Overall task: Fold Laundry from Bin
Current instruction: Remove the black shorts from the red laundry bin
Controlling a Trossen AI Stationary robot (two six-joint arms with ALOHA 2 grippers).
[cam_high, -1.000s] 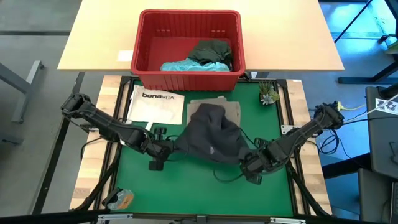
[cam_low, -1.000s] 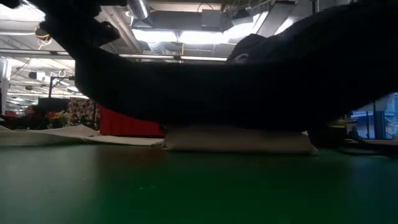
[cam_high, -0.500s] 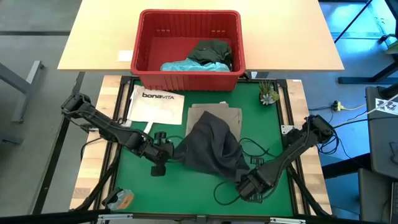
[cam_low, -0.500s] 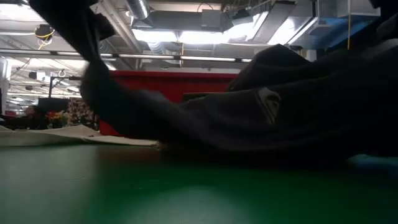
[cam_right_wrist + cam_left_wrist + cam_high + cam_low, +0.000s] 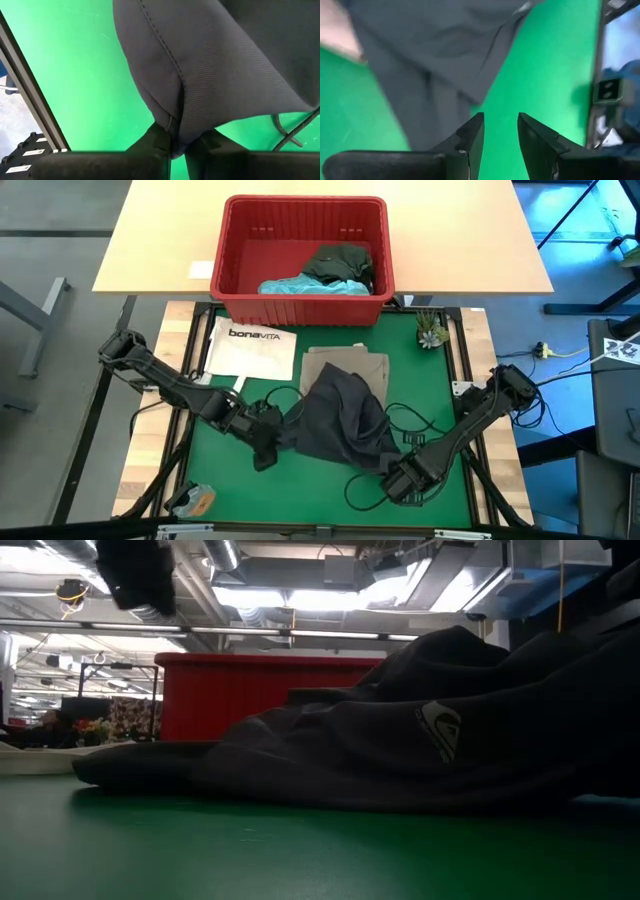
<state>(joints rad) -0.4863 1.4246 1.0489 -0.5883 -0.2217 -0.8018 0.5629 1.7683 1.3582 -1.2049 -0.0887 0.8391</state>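
Laundry is the job here, and the right tool (image 5: 179, 142) is pinching the edge of a soft dark grey cloth garment (image 5: 340, 420) at its near right corner. The left tool (image 5: 500, 135) is spread apart with nothing in it, just beside the left edge of that grey garment. The garment lies crumpled in the middle of the green surface (image 5: 300, 490), and thin dark cables from the arms curl near it. It has a small pale logo (you can see it in the low view) (image 5: 440, 728). Its far end lies on top of a folded khaki-tan cloth garment (image 5: 340, 360). To the left of that sits a flat white bag with "bonaVITA" on it (image 5: 252, 348). Farther back is the rectangular red plastic bin (image 5: 304, 302) with slotted sides. Inside it are a light turquoise cloth (image 5: 300, 284) and a dark green cloth (image 5: 340, 262), touching each other.
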